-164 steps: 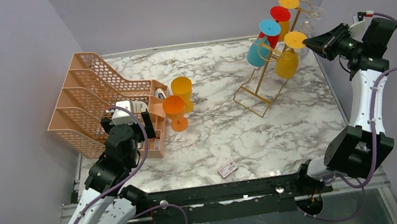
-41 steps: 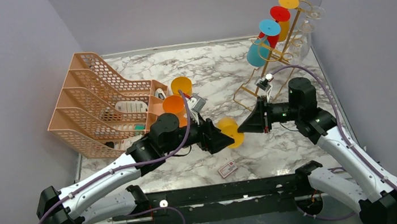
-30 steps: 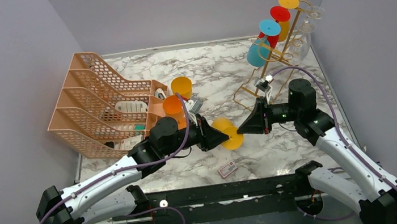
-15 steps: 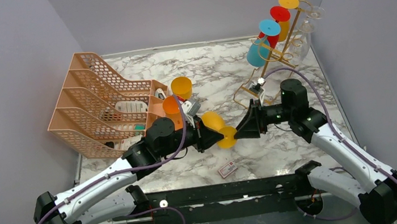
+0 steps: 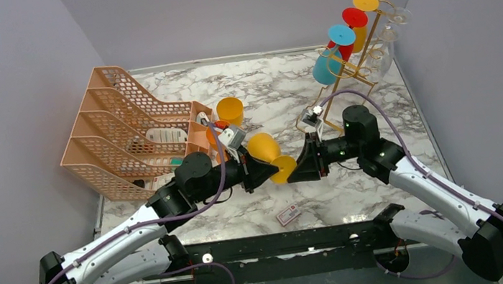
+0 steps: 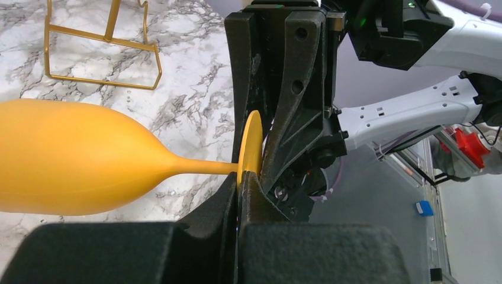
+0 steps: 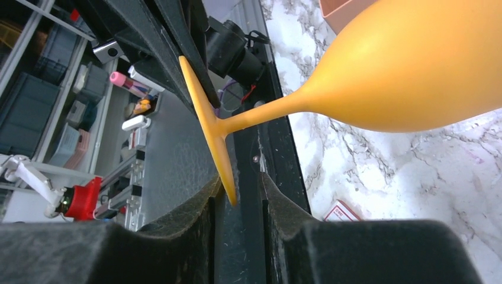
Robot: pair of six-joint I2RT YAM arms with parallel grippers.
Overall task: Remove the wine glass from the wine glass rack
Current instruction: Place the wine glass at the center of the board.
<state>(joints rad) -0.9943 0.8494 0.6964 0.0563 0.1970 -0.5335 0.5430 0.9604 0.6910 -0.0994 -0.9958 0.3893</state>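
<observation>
A yellow wine glass hangs sideways over the table's middle, well clear of the gold wine glass rack at the back right. My left gripper is shut on the rim of the glass's foot, as the left wrist view shows at the gripper. My right gripper faces it from the right. In the right wrist view the right gripper stands open, the foot's edge dipping between its fingers with a gap beside it. A blue glass, a red one and a yellow one hang on the rack.
A peach mesh file organizer fills the left side. A yellow glass stands beside it, and an orange glass is half hidden behind my left arm. A small card lies near the front edge. The rack's wire base shows in the left wrist view.
My left gripper has shut on the glass's foot and my right gripper has opened. Both arms and the glass have shifted left, the bowl swinging up and back.
</observation>
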